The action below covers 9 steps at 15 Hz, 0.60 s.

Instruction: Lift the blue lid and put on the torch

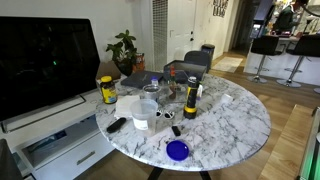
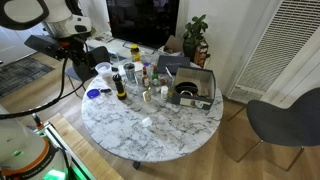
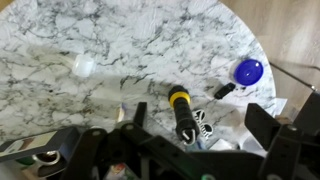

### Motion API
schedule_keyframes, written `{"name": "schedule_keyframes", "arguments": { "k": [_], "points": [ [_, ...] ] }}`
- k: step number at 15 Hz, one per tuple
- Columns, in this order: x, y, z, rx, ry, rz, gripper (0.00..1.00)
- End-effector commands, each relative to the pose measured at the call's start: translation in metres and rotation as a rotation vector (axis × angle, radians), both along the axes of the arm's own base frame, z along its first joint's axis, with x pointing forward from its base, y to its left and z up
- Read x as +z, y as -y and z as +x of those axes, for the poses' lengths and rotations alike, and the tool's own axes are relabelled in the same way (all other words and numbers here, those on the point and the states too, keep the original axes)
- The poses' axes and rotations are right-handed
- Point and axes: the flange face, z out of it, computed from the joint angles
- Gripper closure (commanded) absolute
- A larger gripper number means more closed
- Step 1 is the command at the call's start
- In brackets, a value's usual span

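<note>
Blue lid [image 1: 177, 150] lies flat on the marble bench [image 1: 235, 115], near the upright torch [image 1: 190, 100]; gripper [image 3: 168, 140] hangs above, released, empty.

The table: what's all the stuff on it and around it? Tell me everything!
marble table: one, white with grey veins, middle of the room
blue lid: one, bright blue, flat near the table's edge
torch: one, dark with yellow band, upright mid-table
jar: one, yellow lid and label, on the table near the screen
box: one, grey, open, on the table
screen: one, black, beside the table
plant: one, green, behind the table
chairs: two, dark grey, beside the table
robot arm: one, white and black, at the table's edge
end effector: one, black, open, above the table
</note>
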Motion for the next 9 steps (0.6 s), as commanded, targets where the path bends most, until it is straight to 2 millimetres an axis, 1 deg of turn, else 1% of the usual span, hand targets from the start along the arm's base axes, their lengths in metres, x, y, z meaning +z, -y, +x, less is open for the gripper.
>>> {"name": "schedule_keyframes", "arguments": {
  "k": [1, 2, 3, 5, 7, 9],
  "points": [
    [-0.007, -0.061, -0.018, 0.093, -0.034, 0.021, 0.00],
    [-0.012, -0.082, -0.022, 0.086, -0.044, 0.031, 0.00],
    [-0.015, -0.099, -0.027, 0.092, -0.055, 0.042, 0.00],
    [-0.031, -0.135, -0.040, 0.045, -0.091, 0.040, 0.00],
    [-0.048, -0.168, -0.052, -0.022, -0.088, 0.024, 0.00],
    [-0.071, -0.198, -0.062, -0.052, -0.080, 0.003, 0.00]
  ]
}}
